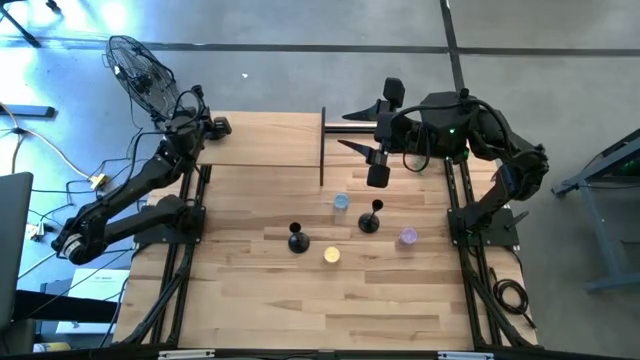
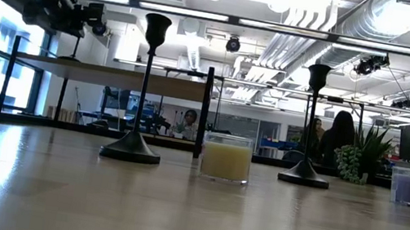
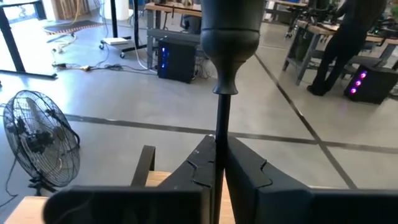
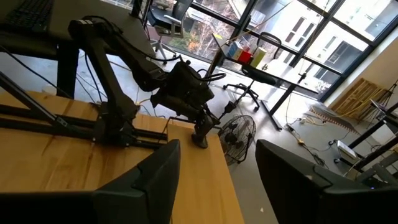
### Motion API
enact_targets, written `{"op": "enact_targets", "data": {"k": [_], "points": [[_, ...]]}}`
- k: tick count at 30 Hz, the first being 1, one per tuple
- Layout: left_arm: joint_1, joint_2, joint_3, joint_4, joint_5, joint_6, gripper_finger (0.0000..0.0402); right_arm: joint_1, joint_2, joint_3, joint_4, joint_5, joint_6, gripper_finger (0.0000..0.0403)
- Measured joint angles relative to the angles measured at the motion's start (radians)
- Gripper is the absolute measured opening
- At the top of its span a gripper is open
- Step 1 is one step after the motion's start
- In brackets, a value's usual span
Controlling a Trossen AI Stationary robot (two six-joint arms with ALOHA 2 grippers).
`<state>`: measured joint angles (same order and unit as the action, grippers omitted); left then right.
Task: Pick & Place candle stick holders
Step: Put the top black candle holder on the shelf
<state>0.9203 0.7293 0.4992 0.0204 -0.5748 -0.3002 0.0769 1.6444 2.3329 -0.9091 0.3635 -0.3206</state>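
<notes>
The left hand is at the far left corner of the worktop, on the raised shelf section. It is closed on the thin stem of candle stick holder 1, which stands upright between the fingers. The right hand hovers above the far side of the worktop with its fingers spread and nothing between them. Candle stick holder 2 and candle stick holder 3 stand upright near the worktop centre, well apart. A yellow candle sits between them, a blue candle behind, and a purple candle beside holder 3.
</notes>
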Motion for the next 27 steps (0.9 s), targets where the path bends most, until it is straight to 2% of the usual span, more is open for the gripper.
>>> {"op": "enact_targets", "data": {"k": [6, 15, 27], "points": [[-0.001, -0.014, -0.008, -0.028, 0.05, -0.026, 0.0055, 0.0, 0.0, 0.0, 0.0, 0.0, -0.001, 0.0204], [0.0, -0.042, -0.005, -0.025, 0.098, -0.054, 0.0059, -0.02, 0.0, 0.0, 0.0, -0.004, 0.001, 0.0204], [0.0, -0.046, -0.005, -0.024, 0.105, -0.048, 0.006, -0.027, 0.0, 0.0, 0.0, -0.007, 0.004, 0.0204]]}}
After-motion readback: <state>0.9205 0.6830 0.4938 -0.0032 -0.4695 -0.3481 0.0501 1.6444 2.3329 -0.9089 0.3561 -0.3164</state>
